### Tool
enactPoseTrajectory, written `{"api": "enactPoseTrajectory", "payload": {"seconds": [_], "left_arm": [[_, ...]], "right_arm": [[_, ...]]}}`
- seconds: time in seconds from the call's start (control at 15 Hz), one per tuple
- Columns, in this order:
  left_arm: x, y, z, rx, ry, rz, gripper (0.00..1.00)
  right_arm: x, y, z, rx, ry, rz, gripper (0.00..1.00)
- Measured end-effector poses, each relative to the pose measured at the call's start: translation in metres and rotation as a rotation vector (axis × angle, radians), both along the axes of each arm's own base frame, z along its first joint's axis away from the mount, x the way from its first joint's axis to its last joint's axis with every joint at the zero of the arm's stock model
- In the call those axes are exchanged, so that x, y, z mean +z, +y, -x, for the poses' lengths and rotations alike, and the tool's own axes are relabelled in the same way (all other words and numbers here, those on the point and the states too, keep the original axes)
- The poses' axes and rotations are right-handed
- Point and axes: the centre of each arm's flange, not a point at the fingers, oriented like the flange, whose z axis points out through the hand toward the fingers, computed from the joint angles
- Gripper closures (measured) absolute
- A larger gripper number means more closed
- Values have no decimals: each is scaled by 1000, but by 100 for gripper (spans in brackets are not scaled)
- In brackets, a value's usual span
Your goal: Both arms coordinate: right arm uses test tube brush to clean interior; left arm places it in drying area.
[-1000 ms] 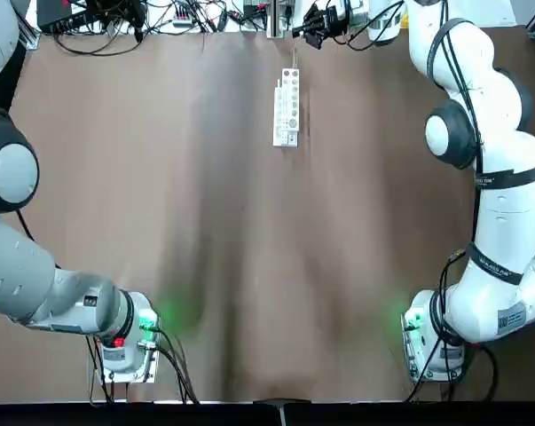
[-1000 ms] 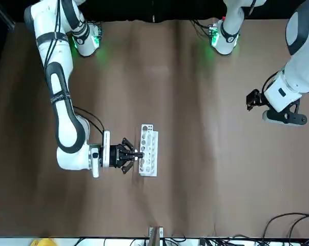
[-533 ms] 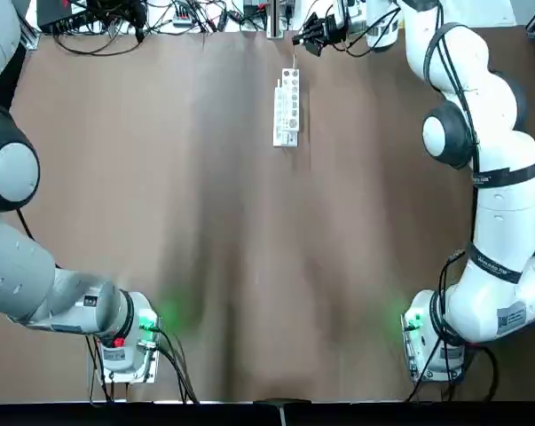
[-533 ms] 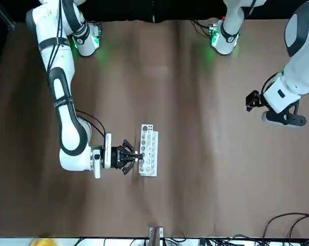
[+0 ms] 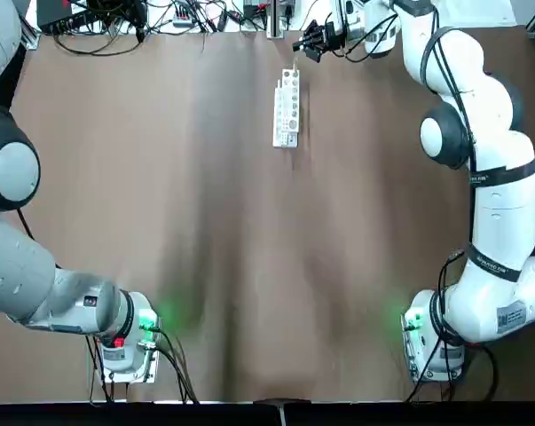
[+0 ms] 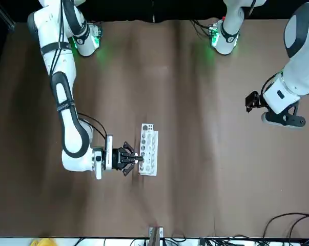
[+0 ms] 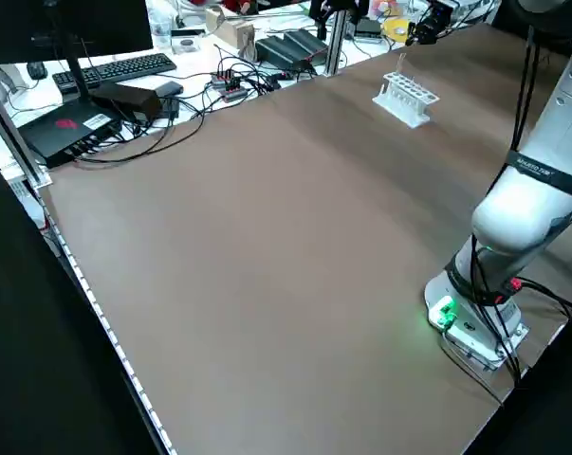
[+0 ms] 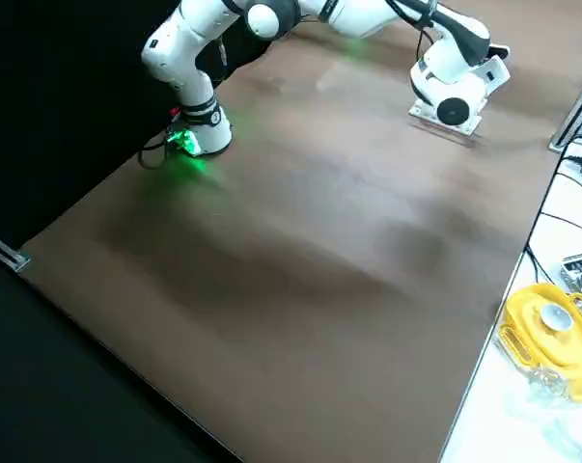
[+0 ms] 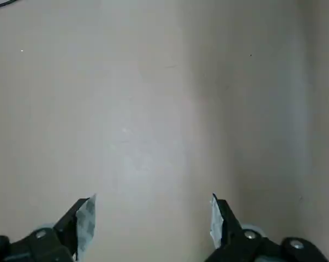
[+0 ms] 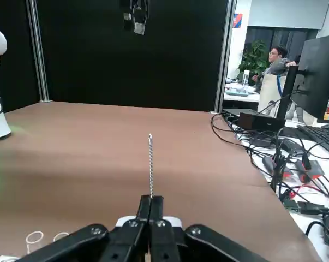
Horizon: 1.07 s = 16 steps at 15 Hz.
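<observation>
A: Right end effector [image 6: 136, 159] clenched on the brush [image 10: 150, 166], hanging at the counter's far edge just beside the rack [image 5: 287, 110].

B: Brush gripped by its lower end, thin stem sticking straight out past the fingertips, near upright by the look of the wrist view.

A: Rack lying long-axis away from the robot, on the counter [image 5: 249, 231], far side, about centre. End effector at its far end, on the right arm's side.

B: Glass rims showing low in the right wrist view, tubes [image 10: 34, 238] presumably seated in the rack. Brush tip not in any of them yet, judging by that view.

A: So: tube mouth lying just toward the rack from the brush, long axes close to parallel. Probably a short sideways shift, then a plunge.

B: Left end effector [image 9: 150, 226] spread wide, holding nothing, bare counter below it. Parked well apart, out at the left edge.

A: Right arm far nearer, clearly. Left with a long reach ahead when drying time comes.

B: Surface: plain brown cover, faintly creased. Beyond the far edge: cables, a keyboard [image 7: 119, 68], a person [image 10: 274, 60] seated at a desk.
</observation>
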Motion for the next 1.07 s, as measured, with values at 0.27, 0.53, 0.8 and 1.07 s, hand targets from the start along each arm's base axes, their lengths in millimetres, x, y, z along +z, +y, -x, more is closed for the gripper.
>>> {"api": "enactPoseTrajectory", "payload": {"seconds": [0.27,0.53,0.8,1.07], "left_arm": [[0,0,0,0,0,0,0],[0,1,0,-99,3,4,0],[-2,3,-1,-358,14,16,0],[-16,-13,-7,-523,19,194,0]], "right_arm": [[-6,1,1,-5,7,-3,98],[-5,1,0,-7,5,-5,98],[8,-1,-4,-12,-13,-14,98],[36,-3,-2,28,37,-58,98]]}}
